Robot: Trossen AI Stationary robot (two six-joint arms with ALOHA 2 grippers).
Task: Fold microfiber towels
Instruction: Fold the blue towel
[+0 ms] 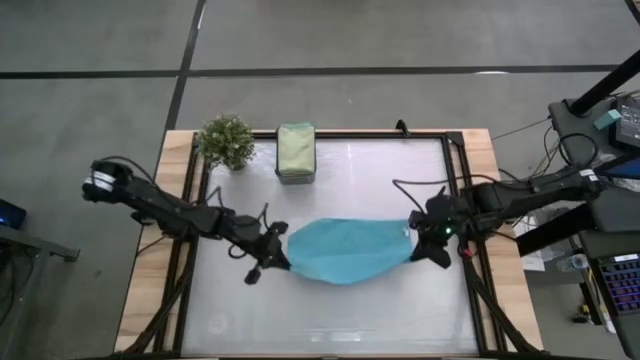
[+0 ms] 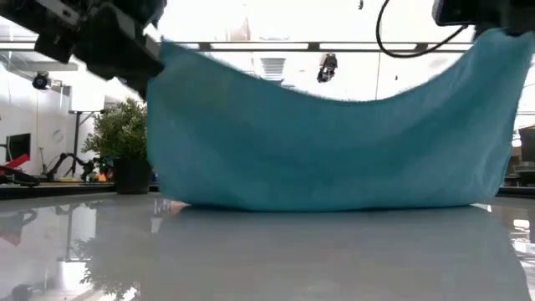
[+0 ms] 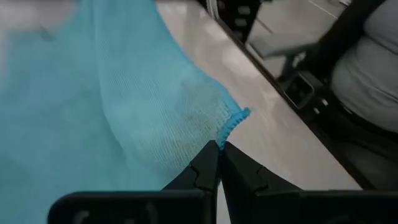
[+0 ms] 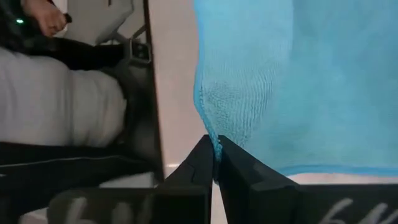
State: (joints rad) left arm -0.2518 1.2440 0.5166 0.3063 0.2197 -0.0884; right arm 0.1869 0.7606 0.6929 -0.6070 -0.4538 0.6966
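Between the two grippers, over the middle of the table, a light blue towel (image 1: 345, 250) hangs stretched like a hammock. At its left corner the left gripper (image 1: 280, 258) has its dark fingers (image 3: 202, 171) pressed together on the stitched hem, pinching the corner so that the cloth fans away from the tips. At the opposite corner the right gripper (image 1: 418, 240) does the same: its fingers (image 4: 202, 158) are closed tight on the towel's edge, with the weave bunched just above them. Seen from table height, both held corners sit high while the middle of the upper edge sags between them, and the lower part of the towel touches the table (image 1: 330, 320) along a broad curve. From above, the cloth reads as a wide blue shape bulging toward the near edge of the table, with the left arm reaching in from the left side and the right arm from the right. Farther back on the table, a folded sage green towel (image 1: 295, 150) lies on a small dark grey box (image 1: 295, 178), and a little potted plant (image 1: 226, 140) stands just beside it toward the left. Beyond the table edge, both wrist views catch part of a seated person in light clothing (image 3: 373, 56)
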